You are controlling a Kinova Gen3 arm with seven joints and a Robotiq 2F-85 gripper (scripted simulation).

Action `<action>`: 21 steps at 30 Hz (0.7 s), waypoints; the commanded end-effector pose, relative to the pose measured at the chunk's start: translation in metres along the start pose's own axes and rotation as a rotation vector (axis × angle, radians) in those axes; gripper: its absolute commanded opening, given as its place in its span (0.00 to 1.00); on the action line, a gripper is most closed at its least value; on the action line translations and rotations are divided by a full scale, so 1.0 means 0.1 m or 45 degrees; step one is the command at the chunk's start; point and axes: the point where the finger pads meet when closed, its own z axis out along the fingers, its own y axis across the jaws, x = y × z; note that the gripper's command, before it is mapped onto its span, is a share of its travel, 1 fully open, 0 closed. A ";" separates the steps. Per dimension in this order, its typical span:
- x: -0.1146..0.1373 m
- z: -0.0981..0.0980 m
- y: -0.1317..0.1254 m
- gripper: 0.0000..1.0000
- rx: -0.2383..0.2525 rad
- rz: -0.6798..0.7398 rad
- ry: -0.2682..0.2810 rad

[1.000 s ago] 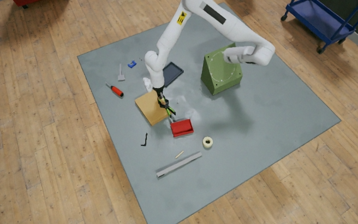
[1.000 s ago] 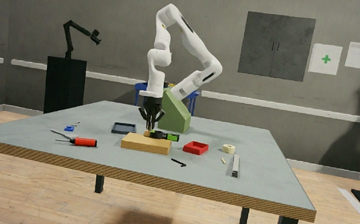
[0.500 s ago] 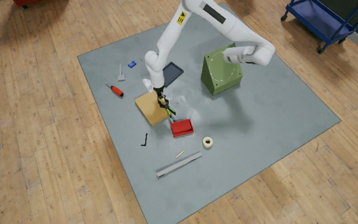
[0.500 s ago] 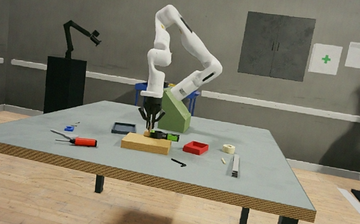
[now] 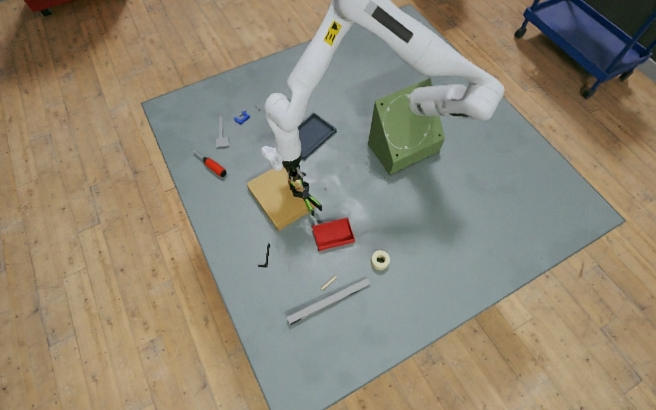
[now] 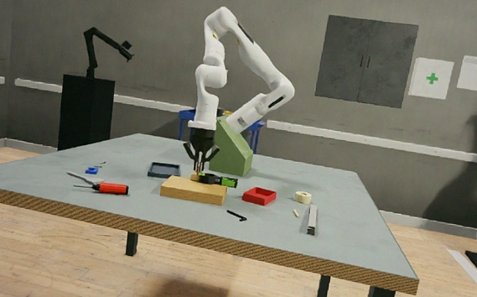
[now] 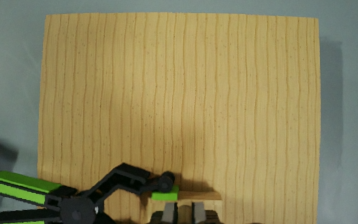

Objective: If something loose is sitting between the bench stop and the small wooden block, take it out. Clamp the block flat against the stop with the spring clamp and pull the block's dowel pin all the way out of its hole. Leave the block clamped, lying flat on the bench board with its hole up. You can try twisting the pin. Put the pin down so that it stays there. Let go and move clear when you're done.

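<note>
My gripper (image 5: 299, 187) (image 6: 198, 172) (image 7: 184, 215) points down over the bench board (image 5: 272, 200) (image 6: 193, 191) (image 7: 150, 100), nearly closed on the dowel pin (image 6: 198, 169), whose tan shaft shows between the fingertips. The small wooden block (image 6: 194, 177) lies on the board under the fingers, mostly hidden. The green and black spring clamp (image 5: 314, 202) (image 6: 228, 182) (image 7: 75, 212) lies level beside the fingers; one green pad touches a light wooden edge in the wrist view. Its other jaw, the stop, the hole and how deep the pin sits are hidden.
A red tray (image 5: 334, 235) (image 6: 259, 197) stands near the clamp handles; a dark tray (image 5: 317, 134) (image 6: 164, 171) stands behind the board. A screwdriver (image 5: 215, 167) (image 6: 113, 189), hex key (image 5: 267, 256), tape roll (image 5: 375, 256), small stick (image 5: 328, 283) and grey bar (image 5: 330, 301) lie around.
</note>
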 end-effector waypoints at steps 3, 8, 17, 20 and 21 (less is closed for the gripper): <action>0.01 -0.02 0.01 0.10 -0.001 -0.056 0.003; 0.01 -0.02 0.01 0.10 -0.001 -0.112 0.003; 0.01 -0.02 0.01 0.10 -0.001 -0.191 0.003; 0.01 -0.02 0.01 0.10 -0.001 -0.225 0.003; 0.01 -0.02 0.01 0.10 -0.001 -0.236 0.003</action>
